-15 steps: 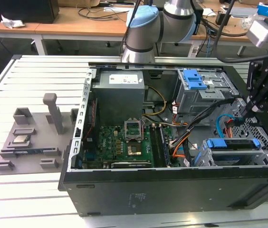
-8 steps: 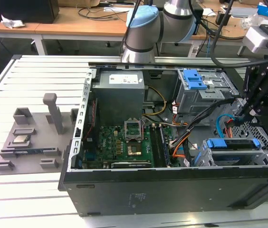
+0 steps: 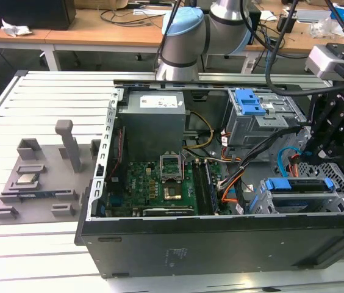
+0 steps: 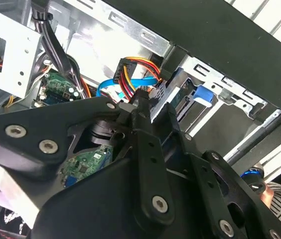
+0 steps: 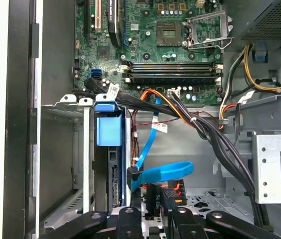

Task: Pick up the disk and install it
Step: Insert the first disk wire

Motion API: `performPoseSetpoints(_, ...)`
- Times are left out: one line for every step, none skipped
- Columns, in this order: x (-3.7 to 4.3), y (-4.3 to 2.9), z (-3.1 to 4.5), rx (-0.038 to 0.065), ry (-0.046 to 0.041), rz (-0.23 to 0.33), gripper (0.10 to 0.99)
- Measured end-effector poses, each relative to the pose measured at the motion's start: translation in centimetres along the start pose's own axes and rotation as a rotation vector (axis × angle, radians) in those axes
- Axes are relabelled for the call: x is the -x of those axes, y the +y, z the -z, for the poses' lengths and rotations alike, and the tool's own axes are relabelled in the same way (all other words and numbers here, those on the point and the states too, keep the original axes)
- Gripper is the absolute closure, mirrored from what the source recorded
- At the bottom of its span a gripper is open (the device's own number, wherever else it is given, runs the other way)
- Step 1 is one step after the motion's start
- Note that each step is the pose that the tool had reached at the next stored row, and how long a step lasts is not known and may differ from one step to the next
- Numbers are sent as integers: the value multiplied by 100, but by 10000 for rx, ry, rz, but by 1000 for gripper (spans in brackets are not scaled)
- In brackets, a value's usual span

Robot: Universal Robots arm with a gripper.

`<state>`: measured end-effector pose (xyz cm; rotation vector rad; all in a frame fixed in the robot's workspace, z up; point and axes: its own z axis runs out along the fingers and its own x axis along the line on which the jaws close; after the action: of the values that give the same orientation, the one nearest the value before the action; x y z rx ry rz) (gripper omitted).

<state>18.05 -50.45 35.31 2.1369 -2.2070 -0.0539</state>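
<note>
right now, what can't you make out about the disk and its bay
Label of the disk: first wrist view, it sits edge-on in the bay, faces hidden by the bay's walls.
Disk's lower end: same view, hidden behind the pincer.
Bay's end on the exterior view's right: the pincer covers it.

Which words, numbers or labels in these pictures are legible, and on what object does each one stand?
No text is clear enough to quote.
Sticker on the power supply, exterior view: too small to read.
White lettering on the body of the pincer, exterior view: upside down and blurred.
White cable tags, first wrist view: too small.
Printing on the motherboard, first wrist view: too small.
</note>
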Motion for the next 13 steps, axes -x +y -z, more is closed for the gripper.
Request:
performPoseSetpoints(0, 0, 0, 0, 1, 0, 784)
performPoseSetpoints(0, 0, -1, 0, 0, 0, 784)
performPoseSetpoints(0, 0, -1, 0, 1, 0, 800)
performPoseSetpoints(0, 0, -1, 0, 1, 0, 867)
performPoseSetpoints(0, 0, -1, 0, 1, 0, 867)
performPoseSetpoints(0, 0, -1, 0, 1, 0, 906)
performPoseSetpoints(0, 0, -1, 0, 2, 0, 906)
performPoseSetpoints(0, 0, -1, 0, 2, 0, 906)
performPoseSetpoints(0, 0, -1, 0, 2, 0, 906)
performPoseSetpoints(0, 0, -1, 0, 2, 0, 906)
performPoseSetpoints(-8, -1, -3, 1, -1, 0, 906)
performPoseSetpoints(-31, -2, -2, 1, 1, 0, 906)
performPoseSetpoints(-82, -3, -3, 0, 2, -1, 906)
